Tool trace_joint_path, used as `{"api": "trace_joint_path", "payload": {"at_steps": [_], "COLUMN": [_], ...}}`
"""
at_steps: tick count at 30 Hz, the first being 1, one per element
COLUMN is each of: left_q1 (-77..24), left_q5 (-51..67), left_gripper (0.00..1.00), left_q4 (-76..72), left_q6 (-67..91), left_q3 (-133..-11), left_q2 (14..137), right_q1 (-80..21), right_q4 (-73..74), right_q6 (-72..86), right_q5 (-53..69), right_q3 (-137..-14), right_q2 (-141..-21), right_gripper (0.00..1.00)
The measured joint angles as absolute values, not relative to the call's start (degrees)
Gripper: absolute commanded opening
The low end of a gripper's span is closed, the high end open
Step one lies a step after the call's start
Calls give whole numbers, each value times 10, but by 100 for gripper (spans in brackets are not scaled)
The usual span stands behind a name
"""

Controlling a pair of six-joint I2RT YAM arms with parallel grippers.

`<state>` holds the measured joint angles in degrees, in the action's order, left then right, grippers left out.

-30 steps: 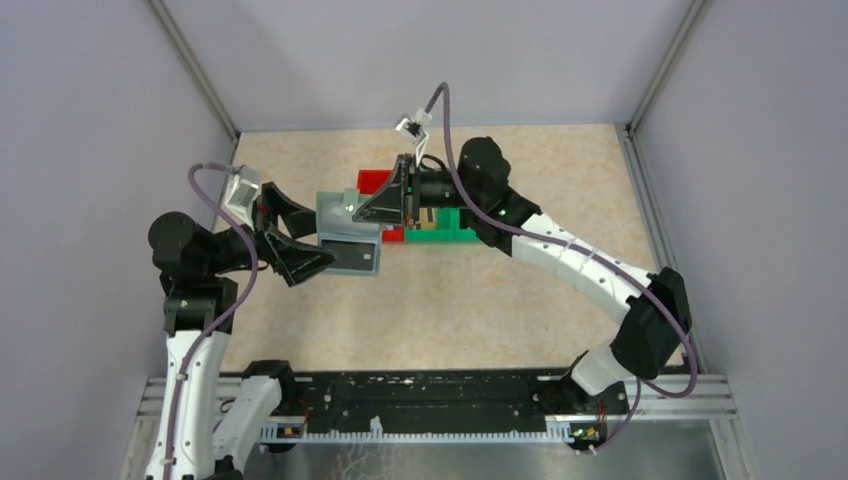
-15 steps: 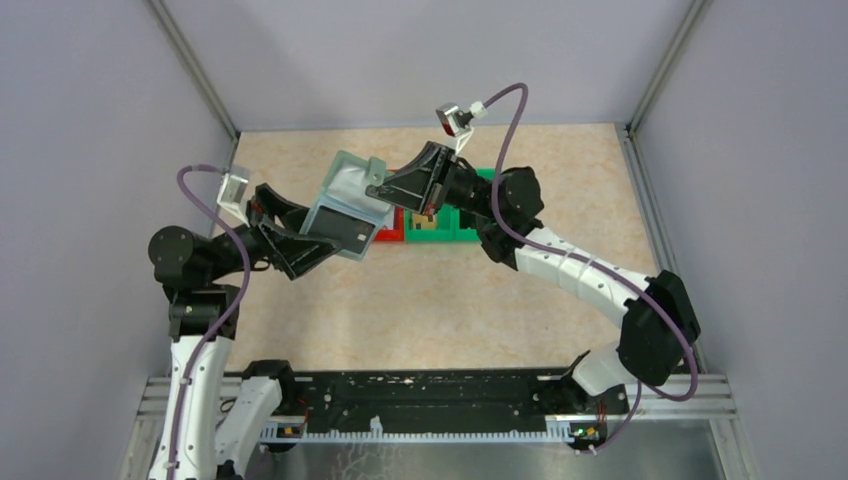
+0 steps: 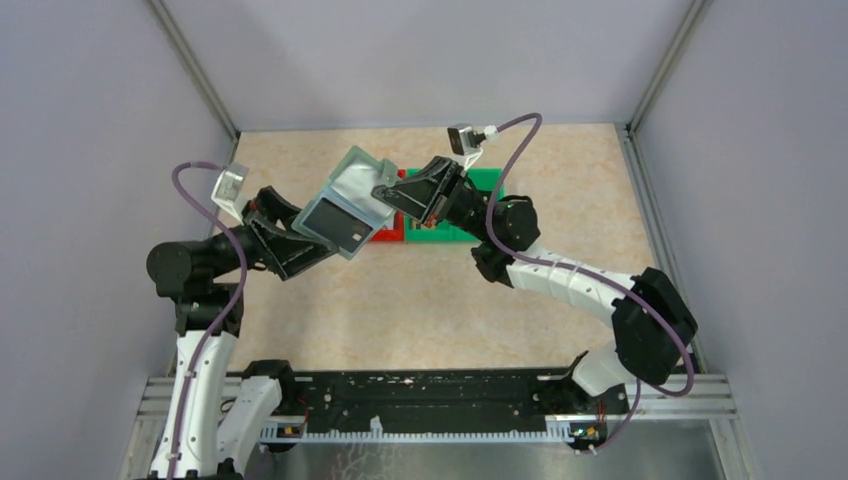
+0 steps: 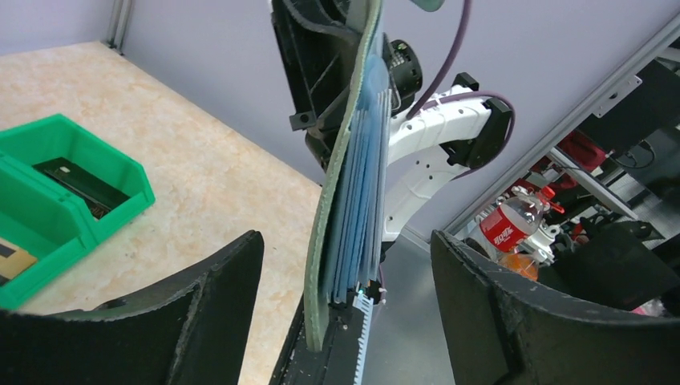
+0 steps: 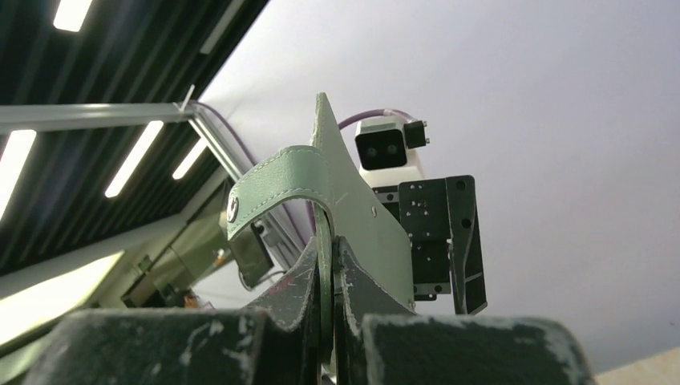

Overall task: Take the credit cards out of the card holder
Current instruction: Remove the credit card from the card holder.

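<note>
The grey-green card holder hangs open and tilted in the air above the bins. My right gripper is shut on its far flap; the right wrist view shows both fingers pinching the green edge below the closing tab. A dark credit card sits in the lower pocket. My left gripper is open, straddling that lower end. In the left wrist view the holder stands edge-on between the fingers, apart from both. Its blue pocket layers hide the cards there.
A red bin and a green bin sit on the beige tabletop behind the holder. The green bin holds a dark flat item. Grey walls enclose the table on three sides.
My right gripper has raised the holder higher and shifted it slightly, tilting it. My left gripper followed its lower end and its jaws have narrowed slightly.
</note>
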<state>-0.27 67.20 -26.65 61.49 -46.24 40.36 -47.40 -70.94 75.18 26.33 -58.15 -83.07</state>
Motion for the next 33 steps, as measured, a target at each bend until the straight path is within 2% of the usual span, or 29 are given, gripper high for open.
{"api": "trace_joint_path", "payload": {"at_steps": [12, 17, 22, 26, 29, 30, 32, 33], "left_q1": [-3, -3, -3, -3, -3, -3, -4, -4], "left_q5": [669, 660, 656, 655, 657, 658, 662, 662], "left_gripper": [55, 50, 32, 12, 3, 1, 0, 0], "left_q4": [-312, -312, -313, -313, -304, -299, -289, -283], "left_q6": [638, 643, 649, 646, 636, 633, 623, 618], "left_q3": [-460, -460, -460, -460, -460, -460, -460, -460], "left_q2": [395, 394, 393, 394, 395, 395, 395, 395], "right_q1": [-510, -526, -549, -562, -565, -565, -565, -566], "right_q4": [-796, -828, -856, -860, -868, -870, -870, -870], "right_q6": [767, 767, 766, 765, 759, 755, 749, 747], "right_q5": [150, 116, 83, 60, 44, 39, 33, 32], "right_q3": [-529, -528, -522, -510, -493, -486, -474, -468], "right_q2": [-841, -856, -884, -894, -894, -893, -891, -888], "right_gripper": [0, 0, 0, 0, 0, 5, 34, 43]}}
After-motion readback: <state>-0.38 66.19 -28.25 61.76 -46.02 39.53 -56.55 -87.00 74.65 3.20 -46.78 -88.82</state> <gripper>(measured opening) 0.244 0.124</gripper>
